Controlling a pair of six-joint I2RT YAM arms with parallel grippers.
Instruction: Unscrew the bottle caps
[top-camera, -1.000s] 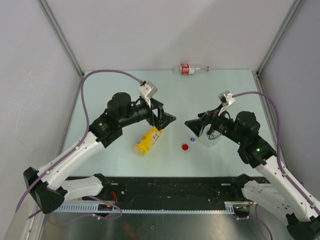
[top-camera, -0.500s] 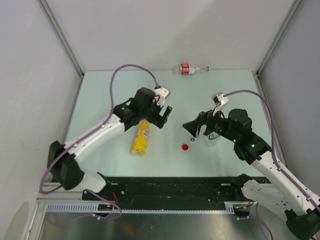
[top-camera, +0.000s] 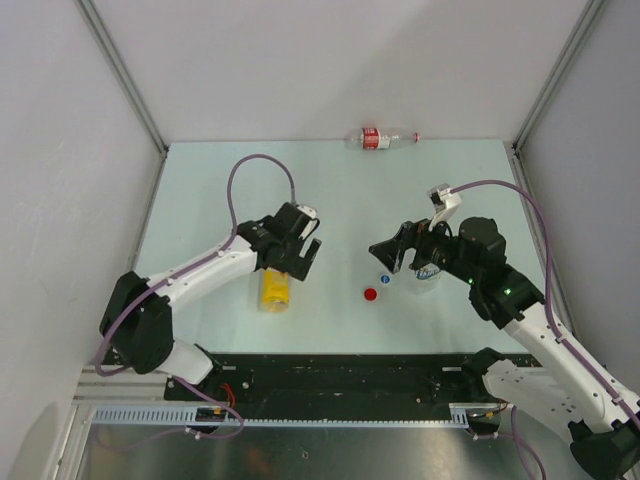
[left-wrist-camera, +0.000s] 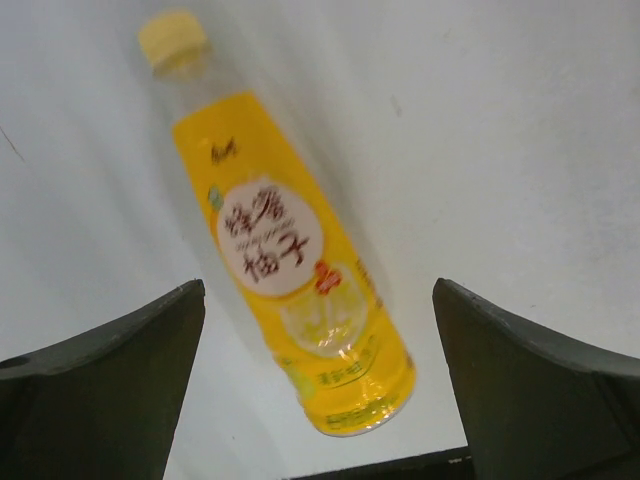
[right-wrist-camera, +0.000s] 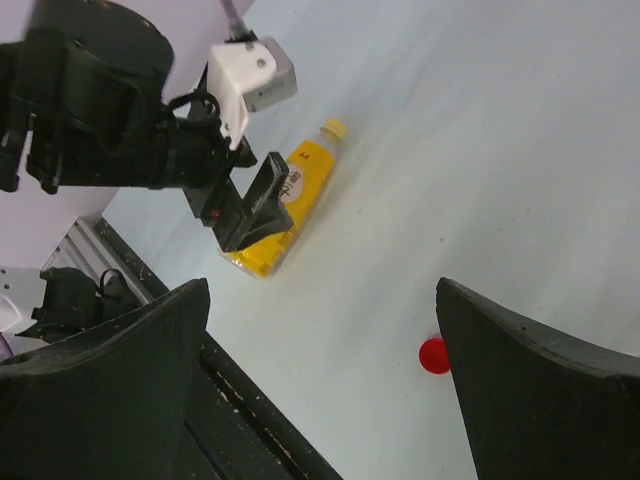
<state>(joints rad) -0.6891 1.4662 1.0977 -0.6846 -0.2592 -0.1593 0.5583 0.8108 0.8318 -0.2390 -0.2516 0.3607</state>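
Between the wide, empty jaws of the left gripper (left-wrist-camera: 317, 290) a yellow bottle (left-wrist-camera: 268, 235) was seen lying — the right gripper (right-wrist-camera: 322, 287) was likewise spread, empty.

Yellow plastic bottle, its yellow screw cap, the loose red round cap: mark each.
Yellow plastic bottle (left-wrist-camera: 268, 245): left wrist view, white label.
Yellow screw cap (left-wrist-camera: 172, 38): left wrist view, its middle.
Red round cap (top-camera: 371, 294): top external view, centre.

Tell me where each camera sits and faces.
Top external: above and behind the bases, looking down on the table; both arms show, the left gripper over the yellow bottle.
Left wrist: on the left arm, looking down at that bottle, yellow cap on; open left fingers frame it.
Right wrist: looking across at the left gripper and red cap; open right fingers show.
Shared: the yellow bottle, in all three.
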